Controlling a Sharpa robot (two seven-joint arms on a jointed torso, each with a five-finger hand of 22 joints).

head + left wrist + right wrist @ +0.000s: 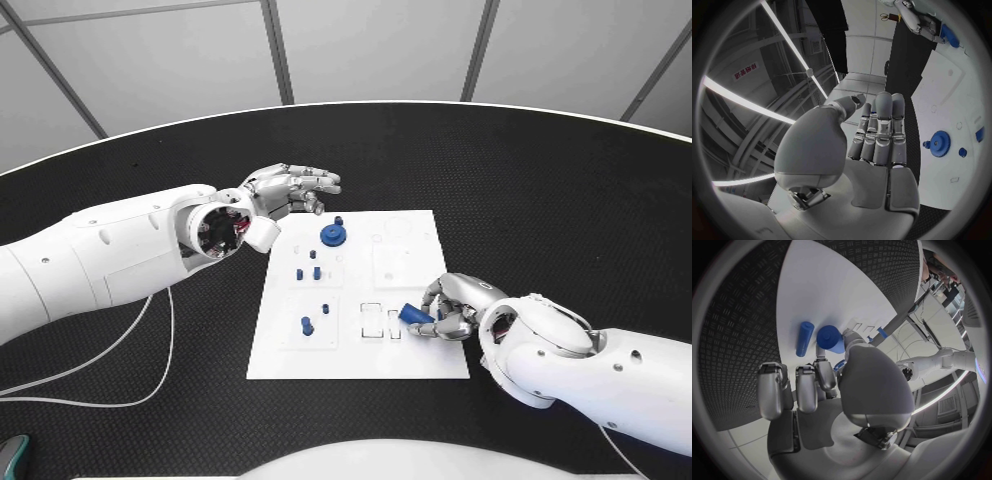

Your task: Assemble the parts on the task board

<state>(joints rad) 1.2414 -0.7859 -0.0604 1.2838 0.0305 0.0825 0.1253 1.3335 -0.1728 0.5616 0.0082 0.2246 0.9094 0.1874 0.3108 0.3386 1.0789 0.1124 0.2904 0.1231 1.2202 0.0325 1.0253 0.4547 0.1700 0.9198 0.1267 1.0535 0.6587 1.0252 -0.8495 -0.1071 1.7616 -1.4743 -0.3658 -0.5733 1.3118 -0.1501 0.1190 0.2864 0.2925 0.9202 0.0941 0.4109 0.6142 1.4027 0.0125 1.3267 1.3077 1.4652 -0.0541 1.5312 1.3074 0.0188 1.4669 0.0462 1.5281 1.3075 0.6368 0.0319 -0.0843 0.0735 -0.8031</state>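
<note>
— Where is the right hand (pixel 450 308)?
— Lower right of the head view, over the right edge of the white task board (pixel 411 362), its fingers pinching a blue cylindrical part (pixel 415 315) just above the board's narrow rectangular slots.
— And in its wrist view?
— The same smooth blue part (pixel 829 338) sits at the fingertips, beside a blue cylinder (pixel 804 338) lying flat on the board.
— The left hand (pixel 293 187)?
— Upper left of the board, off its corner, fingers curled in loosely and holding nothing.
— Room around them?
— Textured black table (pixel 548 190) lies open on every side.
— Other parts?
— A blue toothed gear (pixel 333 235) stands near the board's top, close to the left hand; small blue pegs (pixel 315 270) stand mid-board, well apart from both hands.
</note>
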